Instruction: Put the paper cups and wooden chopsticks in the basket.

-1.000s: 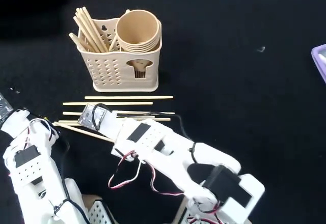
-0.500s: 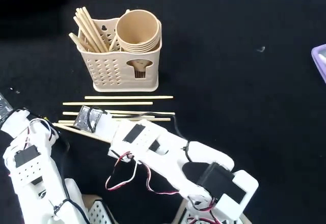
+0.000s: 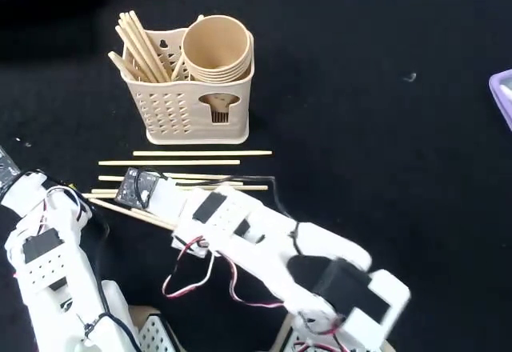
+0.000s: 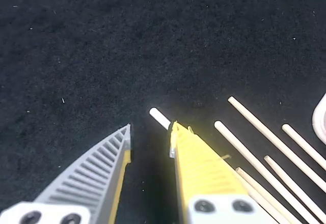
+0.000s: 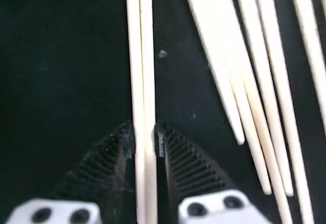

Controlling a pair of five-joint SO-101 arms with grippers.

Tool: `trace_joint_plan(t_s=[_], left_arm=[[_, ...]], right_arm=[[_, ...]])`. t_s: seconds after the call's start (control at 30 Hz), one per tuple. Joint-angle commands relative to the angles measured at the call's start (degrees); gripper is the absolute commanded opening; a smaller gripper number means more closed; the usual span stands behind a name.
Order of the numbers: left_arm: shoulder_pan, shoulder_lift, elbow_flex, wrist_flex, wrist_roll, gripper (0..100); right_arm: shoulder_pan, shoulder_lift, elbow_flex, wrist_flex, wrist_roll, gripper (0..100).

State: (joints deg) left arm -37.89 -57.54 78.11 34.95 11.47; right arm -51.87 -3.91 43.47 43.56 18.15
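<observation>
White left arm (image 3: 38, 266) and right arm (image 3: 268, 236), black motors (image 3: 350, 290).
Red and white cables (image 3: 190, 278) loop off the right arm; the left hand (image 4: 150, 130) has grey and yellow ribbed fingers (image 4: 204, 168), the right hand (image 5: 145, 132) black ones.

Nested paper cups (image 3: 216, 48) and upright chopsticks (image 3: 141, 44) fill the beige basket (image 3: 192, 116) beyond the right pincer (image 5: 145, 132). Two loose chopsticks (image 5: 140, 56) lie clamped between its jaws.

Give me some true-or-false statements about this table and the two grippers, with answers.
The paper cups sit stacked in the basket. True.
The basket holds no chopsticks. False: a chopstick bundle stands in it beside the cups.
The right gripper holds a chopstick pair between its fingers. True.
The left gripper is shut on a cup. False: it is open, over the table.
Loose chopsticks lie on the table near the basket. True.
</observation>
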Motion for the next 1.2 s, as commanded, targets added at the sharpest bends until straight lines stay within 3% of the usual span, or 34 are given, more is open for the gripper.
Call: trace_joint_plan(t_s=[0.0,0.27,0.4,0.63,0.77,0.97,1.17], left_arm=[[0.8,-1.1,-1.3,-1.0,0.1,14],[0.8,-1.1,-1.4,-1.0,0.1,14],[0.8,-1.1,-1.5,-1.0,0.2,14],[0.8,-1.1,-1.3,-1.0,0.2,14],[0.9,-1.1,-1.3,-1.1,0.2,14],[0.9,-1.1,0.5,-4.6,0.1,14],[0.9,-1.1,0.7,-4.6,0.2,14]], right_arm=[[0.1,-9.5,-2.3,5.7,0.3,1.0],[6.6,-27.0,1.5,14.2,0.4,1.0],[11.7,-37.4,-2.9,13.8,0.4,1.1],[12.1,-42.9,-10.1,-4.1,-1.1,1.1],[12.0,-39.4,-13.5,-17.5,-11.3,1.1],[12.0,-26.5,-20.5,-35.3,-14.9,1.1],[14.2,-10.9,-32.2,-41.3,-15.0,1.1]])
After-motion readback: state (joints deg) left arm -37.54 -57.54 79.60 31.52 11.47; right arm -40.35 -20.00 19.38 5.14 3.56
